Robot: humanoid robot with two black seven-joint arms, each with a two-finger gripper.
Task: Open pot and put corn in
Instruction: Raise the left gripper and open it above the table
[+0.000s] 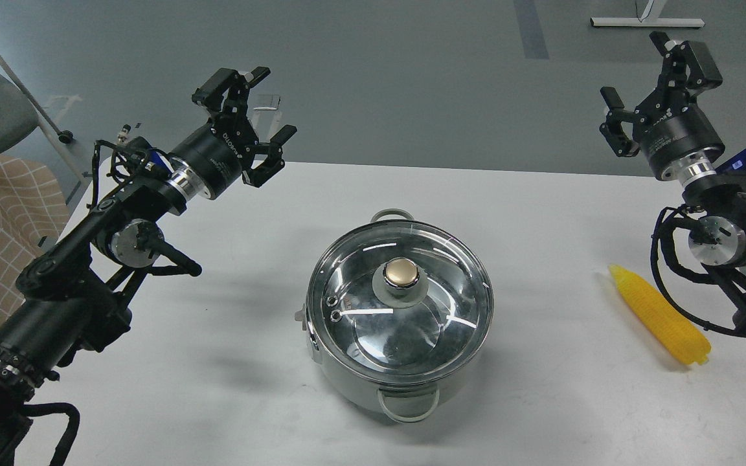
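Table [217, 414]: white, wide, carries everything. Grey floor beyond its far edge.

Pot [347, 382]: mid-table, shiny steel, the biggest item. One loop handle faces me at the near side, the other shows at the far side. Lid [438, 310] is on, clear glass seated flat in the rim, mirror-like inside visible through it. Task not begun: pot closed, nothing in it.

Left arm enters from the left. Left gripper [253, 123] hangs high over the far-left part of the table, fingers spread wide, nothing between them. Well apart from the pot.

Right gripper [655, 90] hangs high at the far right, fingers likewise spread and empty. Well apart from both pot and corn.

Corn [661, 317]: bright yellow, ribbed with kernel rows, lying flat on the table right of the pot, well apart from it. Long axis runs diagonally, pointed tip up-left toward the far side, blunt end down-right toward me. It sits just beside the right arm's lower links, so the right arm is the nearer one for it.

Knob [401, 273]: brass-coloured, centre of the lid, standing upright. The key relation: it lies down and to the right of the left gripper, down and to the left of the right one, roughly between them. My judgement: left arm takes the lid by the knob, leaving the right free for the corn. A grasp across the cob's short axis looks easiest.
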